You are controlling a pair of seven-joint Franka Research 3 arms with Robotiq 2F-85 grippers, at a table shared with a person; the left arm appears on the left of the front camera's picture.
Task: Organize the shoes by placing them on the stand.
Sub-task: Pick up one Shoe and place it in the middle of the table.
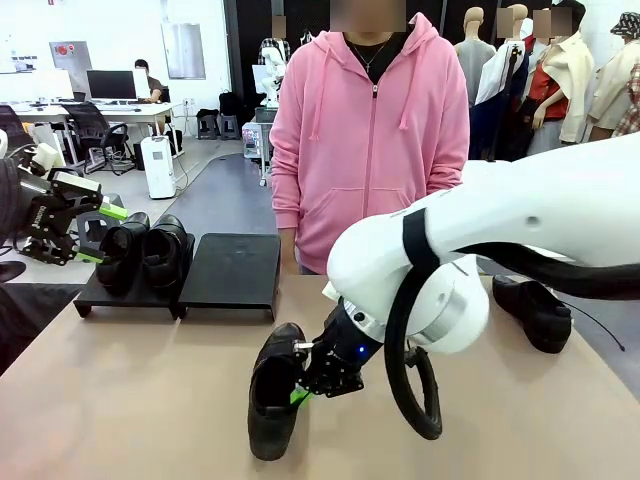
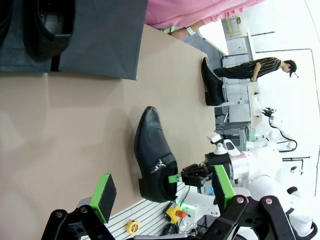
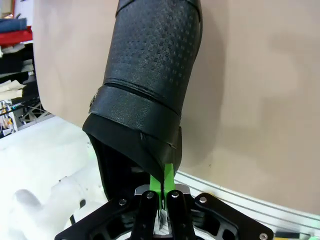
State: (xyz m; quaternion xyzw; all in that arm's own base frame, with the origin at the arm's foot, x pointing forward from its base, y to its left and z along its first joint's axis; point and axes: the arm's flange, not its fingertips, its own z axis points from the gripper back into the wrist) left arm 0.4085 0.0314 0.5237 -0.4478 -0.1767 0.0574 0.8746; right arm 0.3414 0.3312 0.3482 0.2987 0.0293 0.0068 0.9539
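Gripped shoe (image 1: 273, 400) pinched by the thin rim of its opening, near the heel, between the fully closed green pads of the right gripper (image 1: 300, 394). Stretched out ahead of the fingertips, toe farthest from them and aimed toward the stand (image 1: 235, 268). Low over the table (image 1: 120, 400); cannot tell whether lifted clear or resting on it.

Judged to be the setting-down of this shoe on the table, about halfway through the job. Pair of shoes (image 1: 145, 250) already seated on the stand's left section, right section bare. Fourth shoe (image 1: 535, 310) on the table, well apart on the gripper's right, past the bulk of its own arm.

Next, probably:
- Lift without letting so narrow a rim grip slip or swing.
- Carry forward and slightly left of the gripper's present spot.
- Lower onto the bare section just beside the pair, lined up with them, then let go.

Left gripper (image 1: 100, 235) spread wide, holding nothing, just beside the seated pair and well apart from the gripped shoe. Person in a pink hoodie (image 1: 370, 150) standing beyond the stand, farthest ahead of the right gripper.
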